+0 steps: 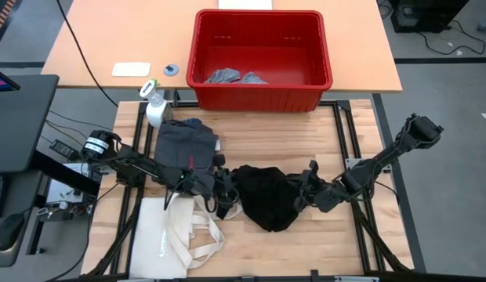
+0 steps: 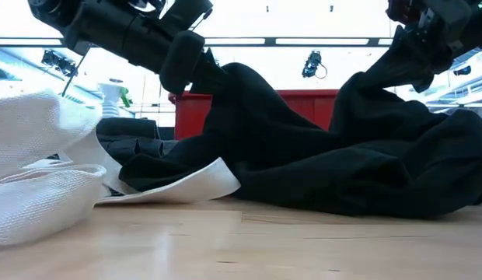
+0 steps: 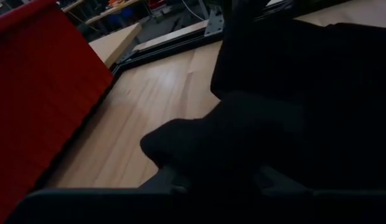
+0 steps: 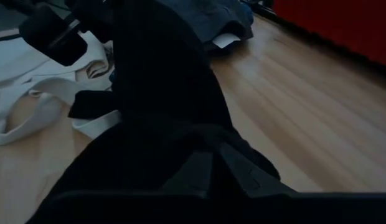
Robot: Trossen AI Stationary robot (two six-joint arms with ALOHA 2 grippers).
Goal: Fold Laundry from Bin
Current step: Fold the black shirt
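Both sets of jaws are closed on cloth: my left gripper (image 1: 225, 196) pinches the left edge of the black garment (image 1: 265, 196), and my right gripper (image 1: 304, 197) pinches its right edge, each well above the wooden table (image 1: 306, 133). Between them the black garment lies in a crumpled, rounded heap, sagging toward the near edge of the table, and from table height it rises in dark folds where each gripper lifts it. Just left of it a dark grey garment (image 1: 183, 145) lies fairly flat, with a bit of blue cloth (image 1: 194, 122) peeking out at its far edge. Nearer to me on the left, a cream tote bag (image 1: 180, 231) sprawls with its long handles looped, one strap touching the black heap. Beyond the garments stands the red bin (image 1: 262, 59), upright, holding two small light grey pieces (image 1: 235, 77) bunched on its floor toward its left side. A white spray bottle (image 1: 154, 106) stands just beside the bin's left corner.
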